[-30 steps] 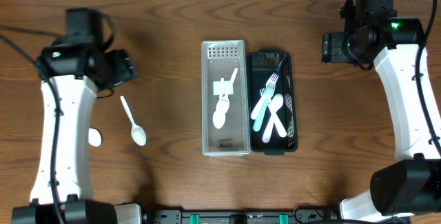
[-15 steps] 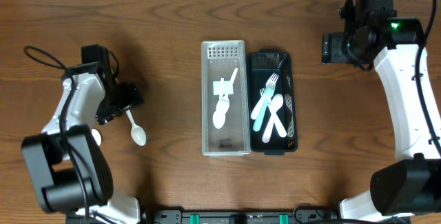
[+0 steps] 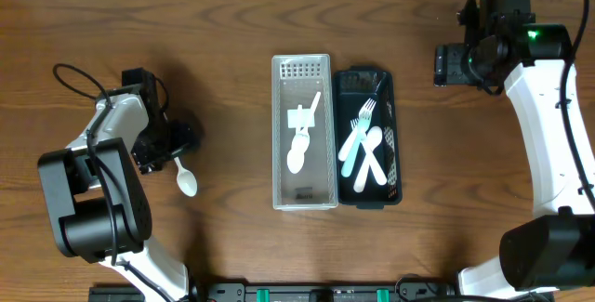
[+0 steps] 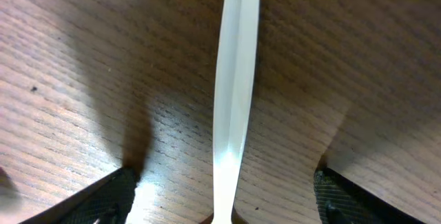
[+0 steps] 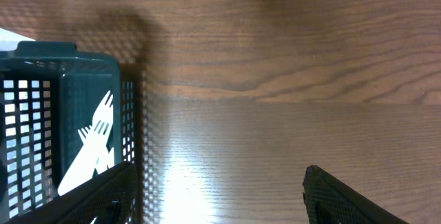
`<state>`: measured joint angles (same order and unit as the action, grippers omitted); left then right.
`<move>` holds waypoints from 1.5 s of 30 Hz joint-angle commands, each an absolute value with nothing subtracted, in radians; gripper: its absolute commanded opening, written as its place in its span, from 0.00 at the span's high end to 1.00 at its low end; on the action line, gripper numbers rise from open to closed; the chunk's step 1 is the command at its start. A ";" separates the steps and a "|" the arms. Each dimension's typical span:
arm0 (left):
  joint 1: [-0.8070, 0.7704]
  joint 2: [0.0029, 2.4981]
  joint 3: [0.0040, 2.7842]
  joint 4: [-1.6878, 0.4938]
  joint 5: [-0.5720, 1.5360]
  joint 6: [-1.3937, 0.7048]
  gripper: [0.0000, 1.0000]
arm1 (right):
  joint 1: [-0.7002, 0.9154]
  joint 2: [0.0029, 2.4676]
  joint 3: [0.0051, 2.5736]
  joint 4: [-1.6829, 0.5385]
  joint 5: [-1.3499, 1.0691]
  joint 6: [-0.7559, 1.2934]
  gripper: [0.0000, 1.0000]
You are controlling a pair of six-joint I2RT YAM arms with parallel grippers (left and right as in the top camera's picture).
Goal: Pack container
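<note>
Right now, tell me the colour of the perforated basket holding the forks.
The perforated plastic basket is dark green, clearest in the right wrist view.

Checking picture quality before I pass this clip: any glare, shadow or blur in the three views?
Overhead: sharp, evenly lit, only soft shadows. Left wrist: the spoon handle carries a glare spot low down and blurs toward the bottom edge, with a dark shadow on its left. Right wrist: bright glare on the table near the bottom, and shadow over the green basket corner.
</note>
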<state>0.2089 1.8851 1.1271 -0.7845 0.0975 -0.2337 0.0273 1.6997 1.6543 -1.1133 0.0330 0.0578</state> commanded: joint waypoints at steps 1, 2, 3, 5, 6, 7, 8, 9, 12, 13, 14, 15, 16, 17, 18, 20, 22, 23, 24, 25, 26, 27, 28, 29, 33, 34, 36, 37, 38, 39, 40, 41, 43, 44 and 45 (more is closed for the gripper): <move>0.211 1.916 1.121 -0.794 0.099 -0.221 0.27 | 0.025 1.708 1.653 -1.113 0.029 0.043 0.20; 0.211 1.916 1.121 -0.798 0.099 -0.221 0.34 | 0.025 1.708 1.653 -1.113 0.029 0.043 0.20; 0.211 1.916 1.121 -0.801 0.099 -0.221 0.40 | 0.025 1.708 1.653 -1.113 0.029 0.043 0.20; 0.211 1.916 1.121 -0.807 0.099 -0.222 0.51 | 0.025 1.708 1.653 -1.113 0.029 0.043 0.20; 0.211 1.916 1.121 -0.810 0.099 -0.222 0.57 | 0.025 1.708 1.652 -1.113 0.029 0.043 0.20; 0.211 1.916 1.121 -0.813 0.099 -0.222 0.60 | 0.025 1.708 1.652 -1.113 0.029 0.043 0.20; 0.211 1.916 1.121 -0.817 0.099 -0.222 0.64 | 0.025 1.708 1.652 -1.113 0.029 0.043 0.20; 0.211 1.916 1.121 -0.821 0.099 -0.221 0.68 | 0.025 1.708 1.652 -1.113 0.029 0.043 0.20; 0.211 1.916 1.121 -0.826 0.099 -0.221 0.76 | 0.025 1.708 1.652 -1.113 0.029 0.043 0.20; 0.211 1.916 1.121 -0.828 0.099 -0.222 0.77 | 0.025 1.708 1.652 -1.113 0.029 0.043 0.20; 0.211 1.916 1.121 -0.828 0.099 -0.222 0.78 | 0.025 1.708 1.652 -1.113 0.029 0.043 0.20; 0.211 1.916 1.121 -0.829 0.099 -0.222 0.80 | 0.025 1.708 1.652 -1.112 0.029 0.043 0.20; 0.211 1.916 1.121 -0.829 0.099 -0.222 0.81 | 0.025 1.708 1.652 -1.113 0.029 0.043 0.20; 0.211 1.916 1.121 -0.829 0.099 -0.221 0.86 | 0.025 1.708 1.652 -1.113 0.029 0.043 0.20; 0.211 1.916 1.121 -0.828 0.099 -0.222 0.87 | 0.025 1.708 1.652 -1.113 0.029 0.043 0.20; 0.211 1.916 1.121 -0.828 0.099 -0.222 0.88 | 0.025 1.708 1.652 -1.113 0.029 0.043 0.19; 0.211 1.916 1.121 -0.828 0.098 -0.222 0.91 | 0.025 1.708 1.652 -1.112 0.029 0.043 0.20; 0.211 1.916 1.121 -0.828 0.098 -0.222 0.93 | 0.025 1.708 1.652 -1.112 0.029 0.043 0.20; 0.211 1.915 1.121 -0.828 0.098 -0.222 0.94 | 0.025 1.708 1.652 -1.111 0.029 0.043 0.20; 0.211 1.915 1.121 -0.827 0.098 -0.222 0.94 | 0.025 1.708 1.652 -1.111 0.029 0.043 0.20; 0.211 1.915 1.121 -0.827 0.098 -0.222 0.94 | 0.025 1.708 1.652 -1.111 0.029 0.043 0.20; 0.211 1.915 1.121 -0.827 0.098 -0.222 0.94 | 0.025 1.708 1.652 -1.111 0.029 0.043 0.20; 0.210 1.914 1.122 -0.828 0.098 -0.222 0.94 | 0.025 1.708 1.652 -1.111 0.029 0.043 0.20; 0.209 1.913 1.124 -0.829 0.099 -0.221 0.94 | 0.025 1.708 1.652 -1.111 0.029 0.043 0.20; 0.176 1.869 1.151 -0.862 0.125 -0.221 0.94 | 0.025 1.708 1.652 -1.111 0.029 0.043 0.20; 0.157 1.845 1.166 -0.876 0.124 -0.221 0.94 | 0.025 1.708 1.652 -1.111 0.029 0.043 0.19; 0.110 1.788 1.201 -0.903 0.124 -0.221 0.94 | 0.025 1.708 1.652 -1.111 0.029 0.043 0.19; 0.084 1.758 1.220 -0.916 0.124 -0.221 0.94 | 0.025 1.708 1.652 -1.111 0.029 0.043 0.19; 0.055 1.726 1.240 -0.930 0.124 -0.221 0.94 | 0.025 1.708 1.652 -1.111 0.029 0.043 0.19; 0.016 1.688 1.262 -0.945 0.124 -0.221 0.94 | 0.025 1.708 1.652 -1.111 0.029 0.043 0.19; -0.020 1.655 1.281 -0.957 0.124 -0.222 0.94 | 0.025 1.708 1.652 -1.110 0.029 0.043 0.19; -0.065 1.619 1.301 -0.967 0.124 -0.222 0.94 | 0.025 1.708 1.652 -1.110 0.029 0.043 0.19; -0.155 1.555 1.325 -0.966 0.120 -0.228 0.94 | 0.025 1.708 1.652 -1.109 0.029 0.043 0.19; -0.197 1.530 1.329 -0.958 0.115 -0.243 0.94 | 0.025 1.708 1.652 -1.108 0.029 0.043 0.19; -0.244 1.506 1.330 -0.946 0.112 -0.258 0.94 | 0.025 1.708 1.652 -1.108 0.029 0.043 0.19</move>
<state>-0.1574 1.5661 1.3148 -0.9436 0.1059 -0.2344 0.0273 1.7000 1.6539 -1.1095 0.0330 0.0555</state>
